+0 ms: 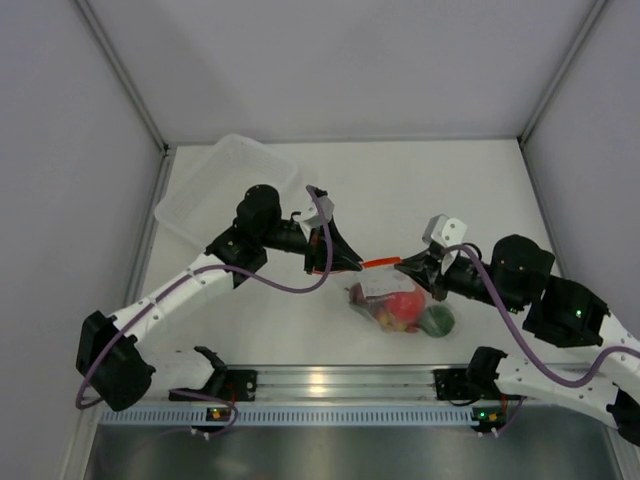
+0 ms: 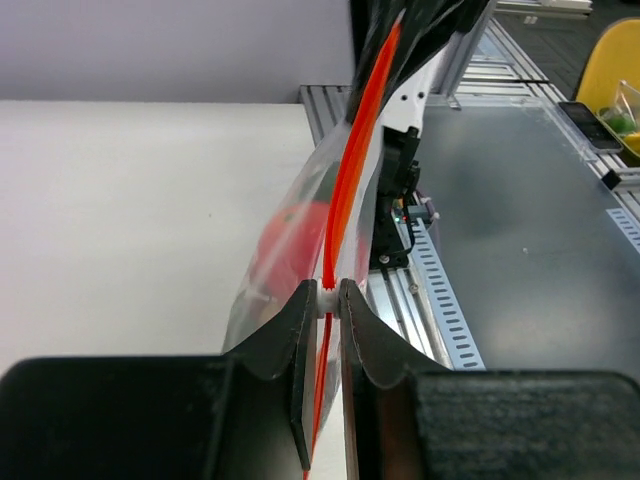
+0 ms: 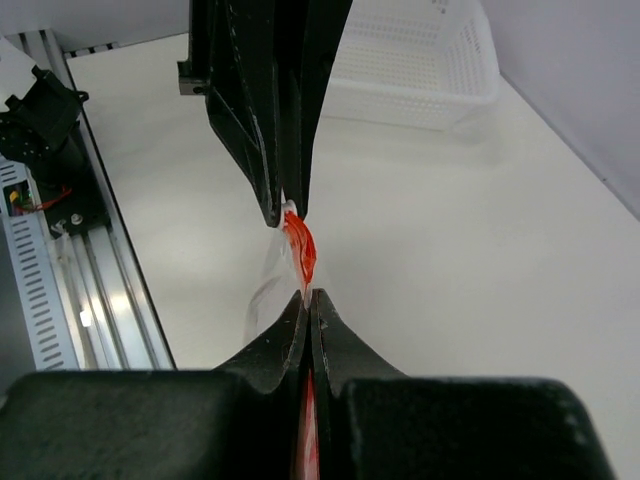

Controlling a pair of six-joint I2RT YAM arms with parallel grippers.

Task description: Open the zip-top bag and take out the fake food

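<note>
Along the near edge of the bench [image 1: 420, 190] runs an aluminium rail [image 1: 330, 380] that carries both arm bases. Just beyond it, right of centre, is the zip-top bag [image 1: 378, 293], clear and crinkled, with the fake food [image 1: 400, 310] inside it: a red tomato [image 1: 405, 302] shows through the plastic and a green ball [image 1: 438, 320] sits at its right end. The other pieces are too bunched to tell apart. The bag's body sags from its top edge toward the near side. I cannot tell whether its bottom rests on the bench.

Above the bag, the orange zip strip [image 1: 381, 262] is stretched level between the two claws. The left claw [image 2: 322, 294] has its fingers almost together, clamped partway along the strip at a small white piece. The right claw [image 3: 308, 298] is fully closed, pinching the strip's right end, where the orange plastic bunches just past its tips. The two claws face each other tip to tip, near but apart.

Farther back on the left, well apart from the bag, a translucent rectangular tub [image 1: 225, 190] stands near the far left corner, in front of grey walls [image 1: 340, 60].
</note>
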